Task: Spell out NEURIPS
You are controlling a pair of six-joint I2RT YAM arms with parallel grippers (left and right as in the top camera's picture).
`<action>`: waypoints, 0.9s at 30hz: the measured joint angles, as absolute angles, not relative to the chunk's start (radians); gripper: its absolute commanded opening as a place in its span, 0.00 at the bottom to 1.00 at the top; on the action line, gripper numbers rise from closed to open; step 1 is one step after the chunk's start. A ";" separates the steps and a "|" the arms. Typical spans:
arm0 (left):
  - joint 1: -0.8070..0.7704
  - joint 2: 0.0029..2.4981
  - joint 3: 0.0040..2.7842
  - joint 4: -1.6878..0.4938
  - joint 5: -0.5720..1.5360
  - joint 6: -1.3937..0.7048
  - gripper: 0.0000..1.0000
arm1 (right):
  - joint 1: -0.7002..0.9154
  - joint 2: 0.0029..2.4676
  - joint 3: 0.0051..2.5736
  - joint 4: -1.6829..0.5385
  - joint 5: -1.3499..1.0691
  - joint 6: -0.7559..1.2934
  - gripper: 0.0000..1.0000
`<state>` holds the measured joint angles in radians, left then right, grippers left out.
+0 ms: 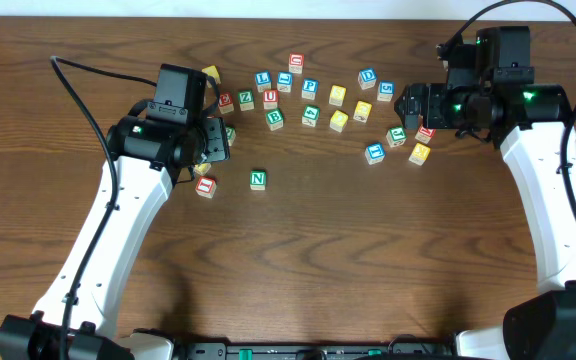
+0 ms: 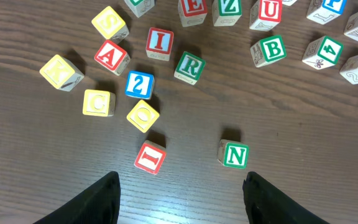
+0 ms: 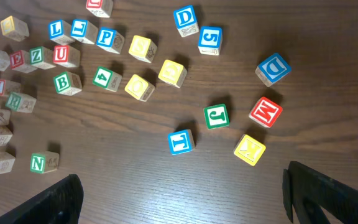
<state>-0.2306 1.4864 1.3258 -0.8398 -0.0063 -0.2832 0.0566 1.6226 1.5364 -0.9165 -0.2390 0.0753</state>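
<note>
Table (image 1: 368,260) strewn with letter cubes (image 1: 311,116); nothing gripped.
Left of N (image 2: 235,154) hangs the left gripper (image 2: 182,199), jaws part-open, empty; the right gripper (image 3: 188,199), jaws wide, empty, is well right of N. I (image 2: 150,157) just left of N; R (image 2: 189,65) beyond N; E (image 2: 193,7), U (image 2: 270,9) farther beyond; P (image 3: 106,38) beyond-right; S (image 2: 109,23) beyond-left.

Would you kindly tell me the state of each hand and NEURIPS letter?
left hand, open, empty.
right hand, open, empty.
N cube, face-up, set apart.
I cube, face-up, near N cube.
E cube, face-up, unplaced.
U cube, face-up, unplaced.
R cube, face-up, unplaced.
P cube, face-up, unplaced.
S cube, face-up, unplaced.
</note>
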 measured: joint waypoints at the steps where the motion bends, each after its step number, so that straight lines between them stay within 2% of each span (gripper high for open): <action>1: -0.231 1.486 1.326 -0.840 -0.006 -0.283 0.63 | 0.057 1.623 1.536 -0.916 -0.239 0.075 0.99; 27: -0.231 1.510 1.326 -0.804 -0.052 -0.227 0.63 | 0.057 1.623 1.536 -0.916 -0.239 0.075 0.99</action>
<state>-0.2306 1.5097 1.3258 -0.8040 -0.0521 -0.2268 0.0566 1.6226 1.5364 -0.9165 -0.2390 0.0753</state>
